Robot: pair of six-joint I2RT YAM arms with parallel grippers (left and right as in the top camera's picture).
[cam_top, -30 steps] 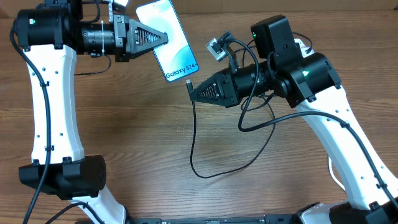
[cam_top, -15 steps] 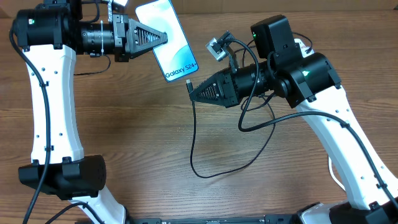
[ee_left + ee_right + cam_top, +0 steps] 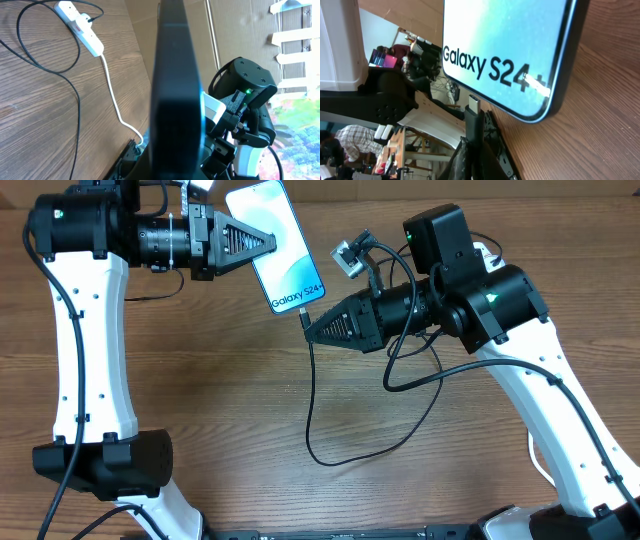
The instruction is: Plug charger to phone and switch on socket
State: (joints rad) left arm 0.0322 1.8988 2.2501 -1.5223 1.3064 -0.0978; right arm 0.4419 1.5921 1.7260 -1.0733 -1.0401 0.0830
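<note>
- Movement first: over the last second the left fingers (image 3: 262, 242) have carried the slim rectangular phone with the light blue-cyan screen (image 3: 288, 252) a little to the right, toward the right arm.
- The phone's near short edge now sits just beside the small black connector tip (image 3: 306, 315) of the long thin black charger cable (image 3: 311, 405), closer than it was. The two are not yet joined.
- The right fingers (image 3: 318, 328) have not moved. They are clamped narrow on the charger just behind its tip, which points toward the phone's edge.
- The left fingers are closed tight on the phone's long side, holding it at the far middle of the brown wooden bench (image 3: 220, 400).
- In the right wrist view the metal end of the connector (image 3: 473, 104) stands just short of the phone's short edge and looks offset from the middle of the edge. My reading is that the plug-in step is at final alignment, and the port itself cannot be seen.
- The white oblong socket strip with red switches (image 3: 80, 26) lies well apart from the phone, seen only by the left wrist camera. Its thick white lead (image 3: 114, 95) trails away from it, and something black appears plugged in. The switch position is too small to tell, so that step looks still to come.
- Writing: the screen reads "Galaxy S24+" near the edge facing the connector. Nothing else is legible.
</note>
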